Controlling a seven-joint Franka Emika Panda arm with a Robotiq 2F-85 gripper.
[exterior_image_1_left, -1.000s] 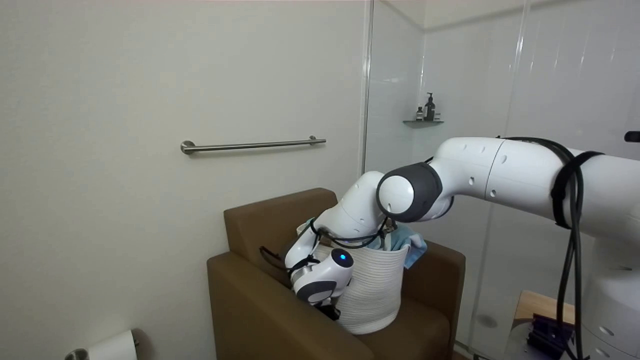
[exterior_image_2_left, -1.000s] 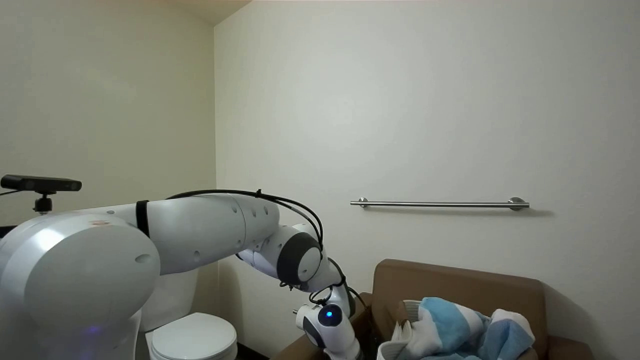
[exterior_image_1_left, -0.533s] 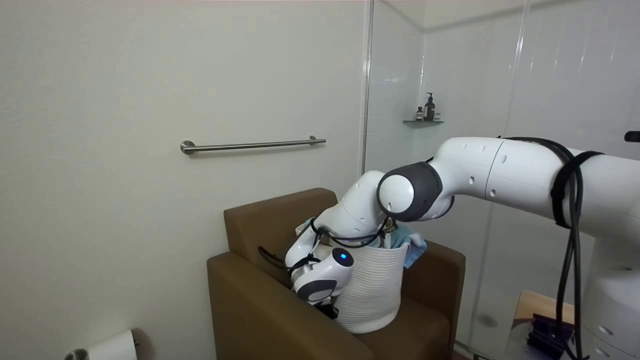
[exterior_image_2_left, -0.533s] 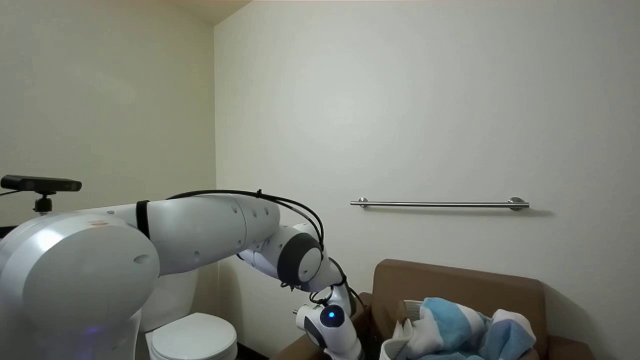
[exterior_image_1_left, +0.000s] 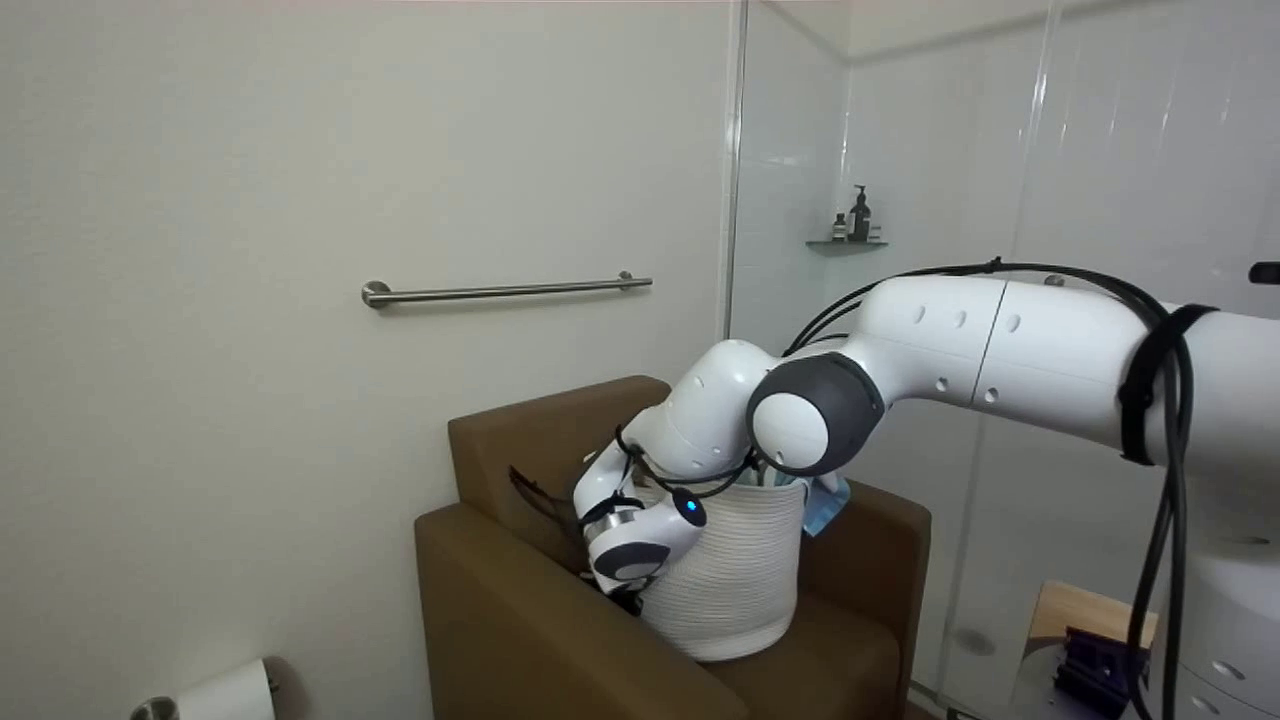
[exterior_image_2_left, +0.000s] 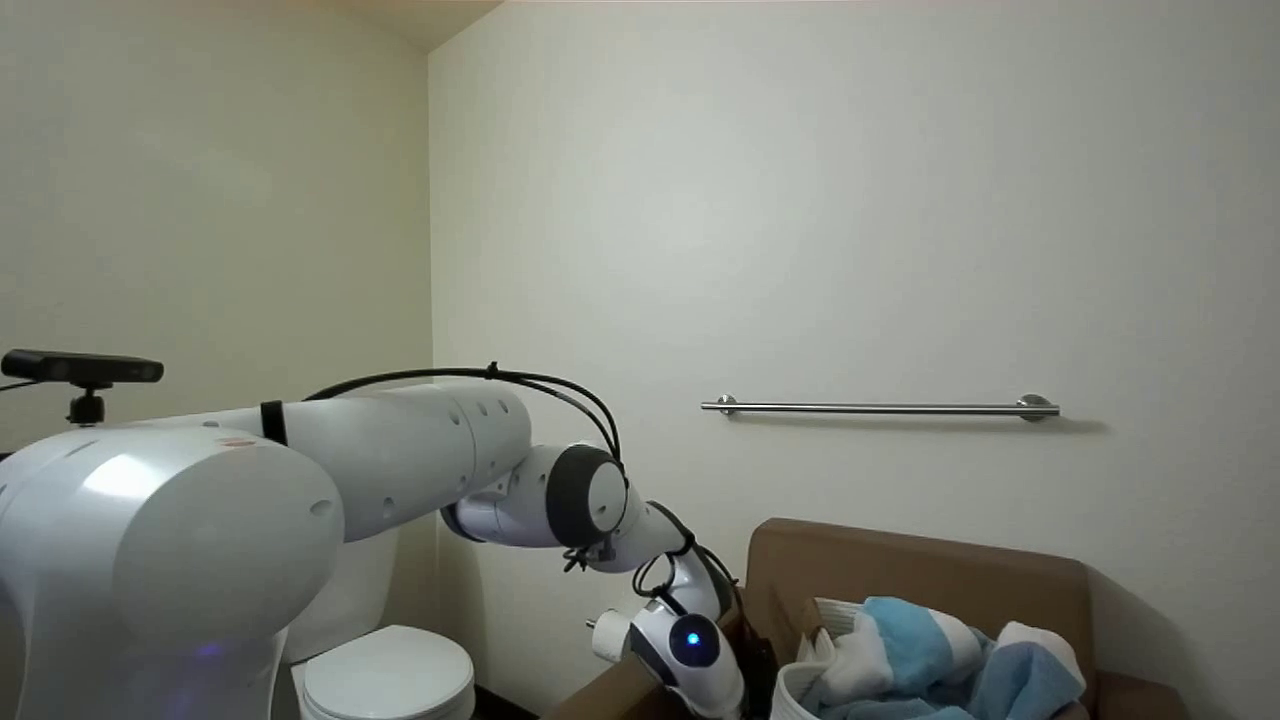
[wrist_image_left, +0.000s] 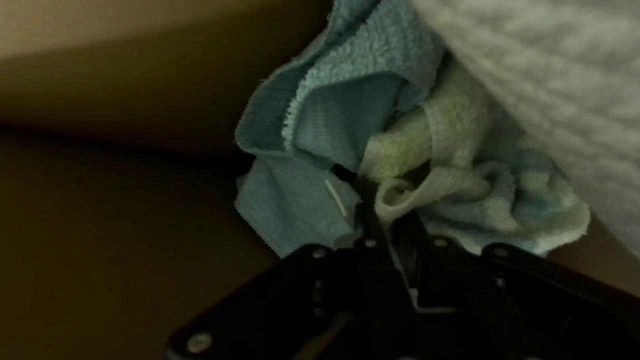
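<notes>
The arm (exterior_image_1_left: 960, 340) is extended almost level from its base, then bent downward at a dark-banded joint (exterior_image_1_left: 820, 415), with the lower links slanted toward a brown armchair (exterior_image_1_left: 850, 650). The wrist (exterior_image_1_left: 650, 535) is held low in both exterior views, well below a wall-mounted metal rail (exterior_image_2_left: 880, 408), and the hand (wrist_image_left: 387, 220) is tucked between a white ribbed basket (exterior_image_1_left: 730, 580) and the chair's armrest (exterior_image_1_left: 570, 590). In the wrist view the fingers (wrist_image_left: 369, 227) are seen drawn nearly together, and a pale fold of a blue and white cloth (wrist_image_left: 402, 145) is pinched between their tips. The cloth is bunched in that same gap, beside the basket wall; whether it is a single piece cannot be told. Inside the basket, a blue and white towel (exterior_image_2_left: 920, 650) is heaped. Black cables (exterior_image_2_left: 493, 371) are strapped along the arm.
</notes>
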